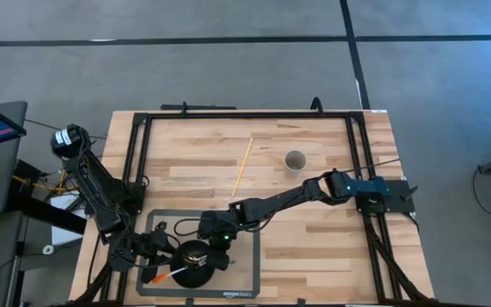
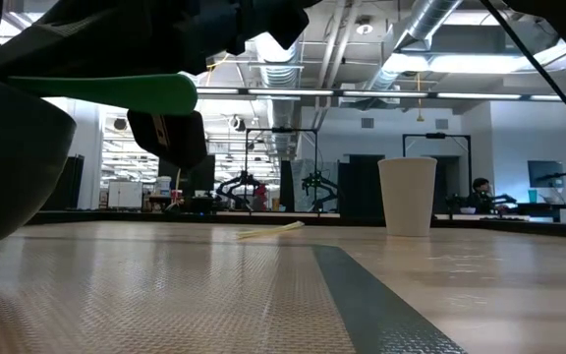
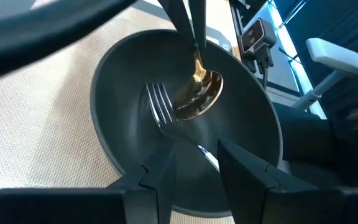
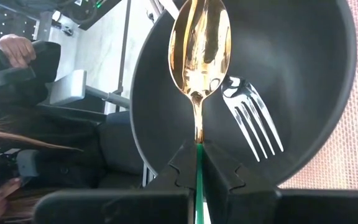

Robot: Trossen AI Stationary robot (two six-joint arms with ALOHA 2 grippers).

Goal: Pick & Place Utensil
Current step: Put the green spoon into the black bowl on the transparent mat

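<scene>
A black bowl (image 1: 196, 261) stands on a grey mat (image 1: 245, 256). A silver fork (image 3: 161, 112) with an orange handle (image 1: 156, 277) lies in it, tines at the bottom and handle sticking out over the rim. My right gripper (image 4: 199, 168) hangs over the bowl, shut on a spoon with a gold bowl (image 4: 201, 43) and a green handle (image 2: 106, 93). My left gripper (image 3: 197, 177) is open at the bowl's left rim, its fingers on either side of the fork's neck without touching it. My right gripper pinches the spoon's green handle (image 4: 199, 163) between its two fingers, which lie along it, coming from above and pointing down. The spoon hangs below the fingers with its gold bowl (image 3: 197, 93) inside the black bowl, beside the fork's tines. I cannot tell whether it rests on the bottom.
A white paper cup (image 1: 295, 160) stands upright toward the far side of the table. A thin wooden stick (image 1: 242, 166) lies left of it. A black frame (image 1: 245, 114) runs round the wooden table top. Both arms crowd over the mat at the near edge.
</scene>
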